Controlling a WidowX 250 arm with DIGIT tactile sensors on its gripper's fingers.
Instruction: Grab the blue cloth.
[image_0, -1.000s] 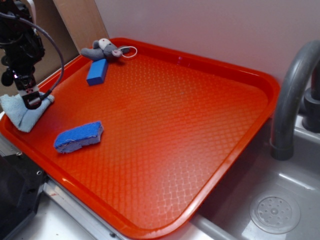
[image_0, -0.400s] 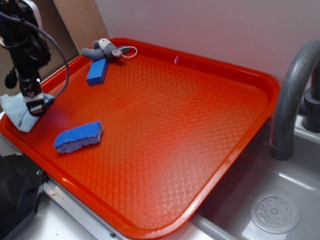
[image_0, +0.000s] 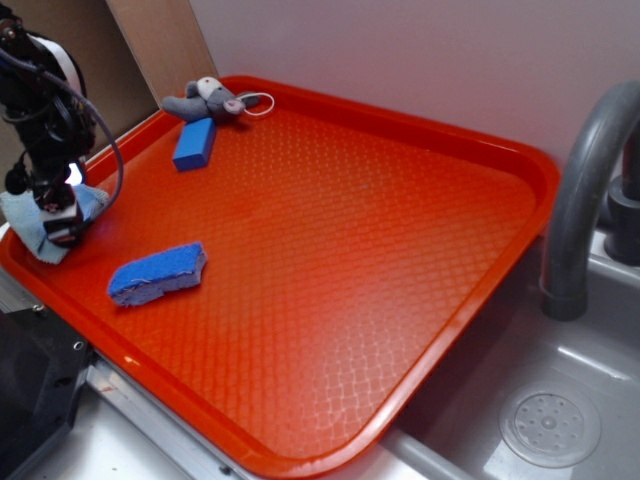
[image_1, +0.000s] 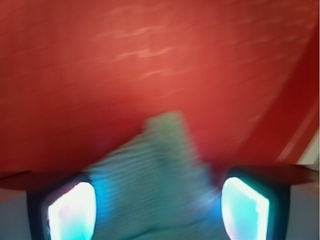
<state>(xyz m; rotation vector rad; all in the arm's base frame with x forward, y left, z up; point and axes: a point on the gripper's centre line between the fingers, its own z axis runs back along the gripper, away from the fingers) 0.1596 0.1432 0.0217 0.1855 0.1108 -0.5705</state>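
The gripper (image_0: 62, 225) stood at the tray's left edge, pointing down, and in the wrist view (image_1: 157, 210) its two fingers (image_1: 70, 210) were spread wide, one at each lower corner, with a clear space between them. The cloth (image_1: 155, 185) filled that space: a pale blue-grey ribbed rag, blurred, reaching from the bottom edge up to a soft point above the fingertips. Whether either finger touched it could not be told. In the exterior view the cloth (image_0: 30, 225) lay under and beside the gripper, rumpled, against the tray's left rim, partly hidden by the arm and its black cable. The sponge (image_0: 158, 273), deep blue with a rough top, lay near the front rim, to the right of the gripper and apart from the cloth. Farther back, a smooth blue block (image_0: 194, 144) lay just in front of a small grey plush toy (image_0: 212, 99) near the far left corner. The red tray (image_0: 400, 260) had a diamond-patterned floor and sat beside a grey sink (image_0: 560, 400) with a round drain (image_0: 550, 427) and a curved grey tap (image_0: 585, 190). A pale wall ran behind, with a brown board at upper left.
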